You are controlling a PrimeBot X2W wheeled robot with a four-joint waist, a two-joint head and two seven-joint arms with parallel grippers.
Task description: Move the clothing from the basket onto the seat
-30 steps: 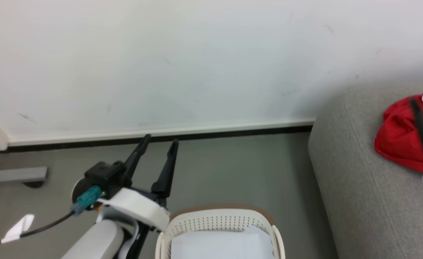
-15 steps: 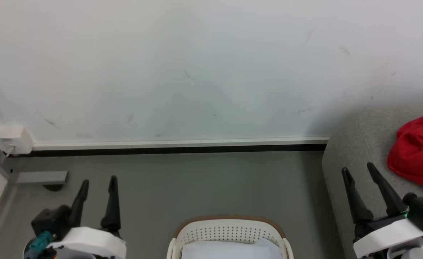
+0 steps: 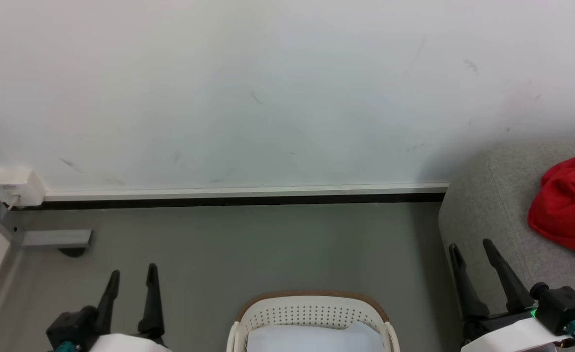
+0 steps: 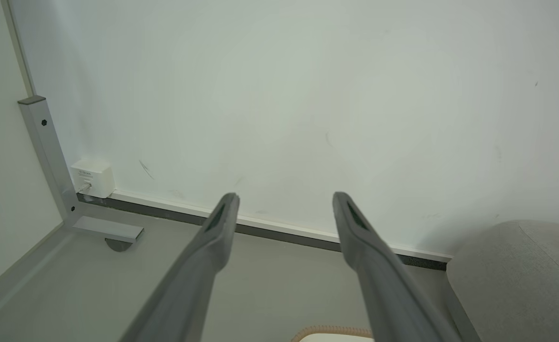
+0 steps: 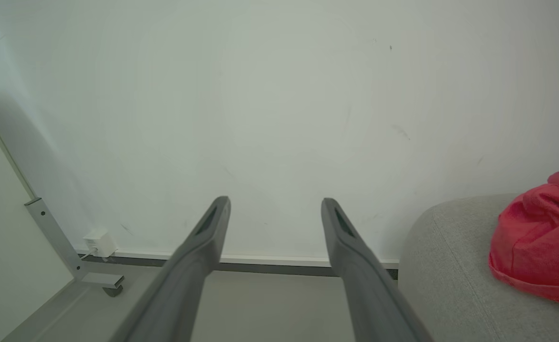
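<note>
The clothing [image 3: 566, 210] lies bunched on the seat [image 3: 493, 215], set in from the rounded corner nearest the wall. It is probably light, limp and not fragile, and it should drape and sag when lifted. The recommended hold is a raised fold on the heap's crest, pinched deep to prevent slipping. The fabric is bright red and matte, creased into soft folds, with a scrap of white trim at the top. The left claw [image 3: 133, 271] and right claw [image 3: 470, 244] both stand wide and empty. The basket [image 3: 312, 313] on the floor holds a white cloth [image 3: 312, 340].
</note>
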